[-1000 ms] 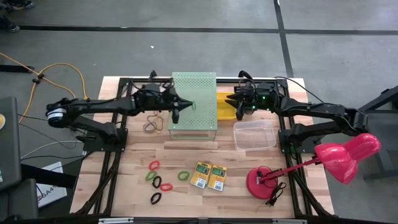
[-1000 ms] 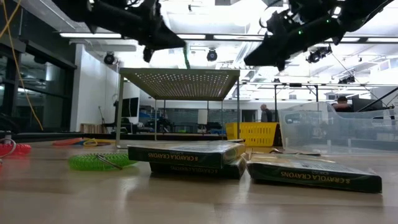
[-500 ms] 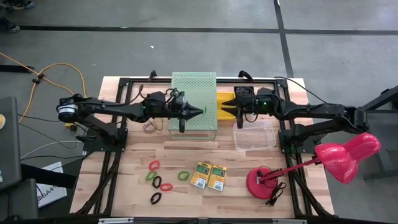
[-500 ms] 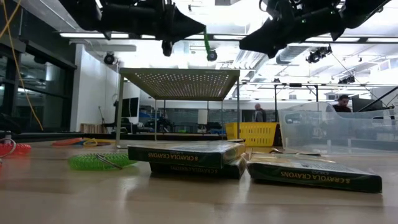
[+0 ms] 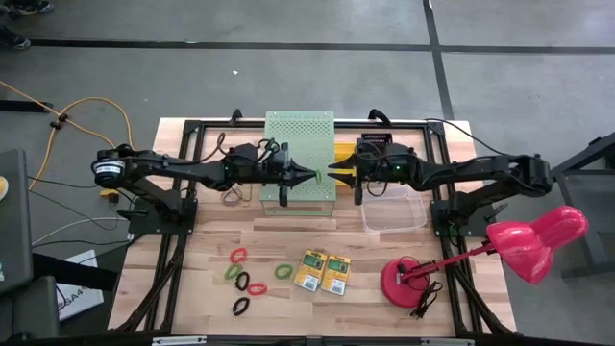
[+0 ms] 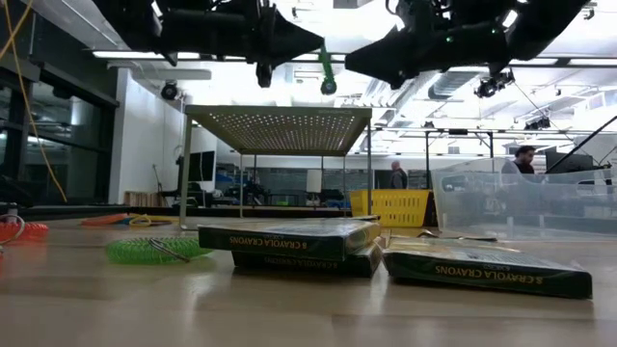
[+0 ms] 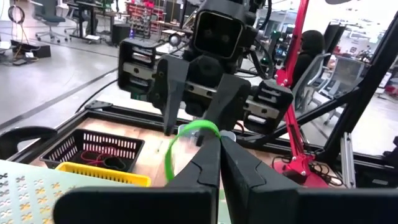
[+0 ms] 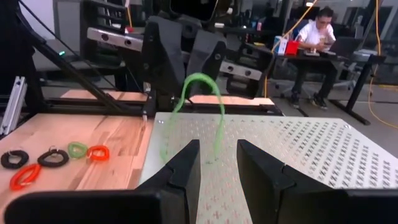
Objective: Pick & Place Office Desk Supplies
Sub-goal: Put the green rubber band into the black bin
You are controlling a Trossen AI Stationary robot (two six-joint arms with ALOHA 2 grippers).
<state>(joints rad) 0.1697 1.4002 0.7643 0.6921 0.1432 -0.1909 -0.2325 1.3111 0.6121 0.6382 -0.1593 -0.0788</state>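
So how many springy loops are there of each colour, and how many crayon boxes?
Red-orange coiled elastic loops: 2
Green coiled elastic loops: 3, two on the table and one held up in the left gripper's shut jaws
Black coiled elastic loops: 2
Flat yellow-and-green crayon boxes: 3
Total: 10
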